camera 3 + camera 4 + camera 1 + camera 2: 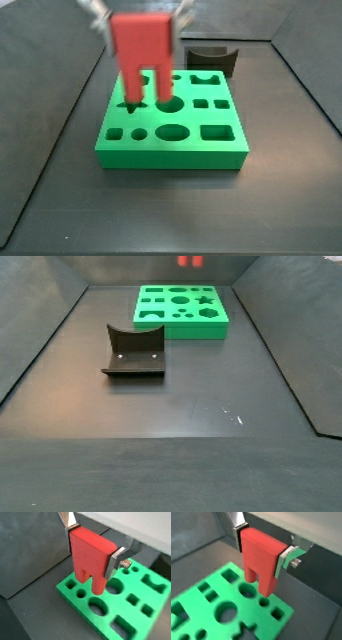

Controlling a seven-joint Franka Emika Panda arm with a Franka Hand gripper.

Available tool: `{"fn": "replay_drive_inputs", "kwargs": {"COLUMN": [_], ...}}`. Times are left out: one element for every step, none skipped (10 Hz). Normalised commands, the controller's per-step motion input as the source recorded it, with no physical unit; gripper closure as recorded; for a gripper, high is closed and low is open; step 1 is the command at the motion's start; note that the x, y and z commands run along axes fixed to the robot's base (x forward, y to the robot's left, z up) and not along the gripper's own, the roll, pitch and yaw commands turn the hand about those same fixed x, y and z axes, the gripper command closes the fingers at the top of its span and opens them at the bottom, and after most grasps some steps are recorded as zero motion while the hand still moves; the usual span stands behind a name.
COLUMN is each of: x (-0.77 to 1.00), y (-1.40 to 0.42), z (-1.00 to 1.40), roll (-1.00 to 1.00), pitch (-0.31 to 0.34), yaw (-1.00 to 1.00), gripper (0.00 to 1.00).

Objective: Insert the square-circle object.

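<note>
Gripper (93,553) clamps a red two-pronged piece (91,557) w/ prongs down, just over green board (113,604); fixture (134,353) apart.

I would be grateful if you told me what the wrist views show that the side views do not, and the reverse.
Only the wrist views: the gripper close up, its silver fingers clamped on the flanks of the red two-pronged piece.
Only the side views: the dark fixture standing on the floor, apart from the green board, and the board's whole outline.
Both: the red piece held upright with prongs down over the board's holes, not yet seated.
</note>
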Motion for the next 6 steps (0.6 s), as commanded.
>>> {"fn": "replay_drive_inputs", "kwargs": {"x": [-0.8,-0.54,0.02,0.41,0.39,0.45], "y": [0.0,-0.18,-0.22,-0.12,-0.09,0.0], "z": [-0.89,-0.94,-0.75,-0.46,-0.34,-0.22], "roll": [0.08,0.09,0.12,0.2,0.22,0.24], "pitch": [-0.163,-0.14,-0.036,0.066,0.114,0.147], "yaw": [0.04,0.06,0.0,0.04,0.04,0.0], "gripper": [1.0,1.0,1.0,1.0,1.0,1.0]}}
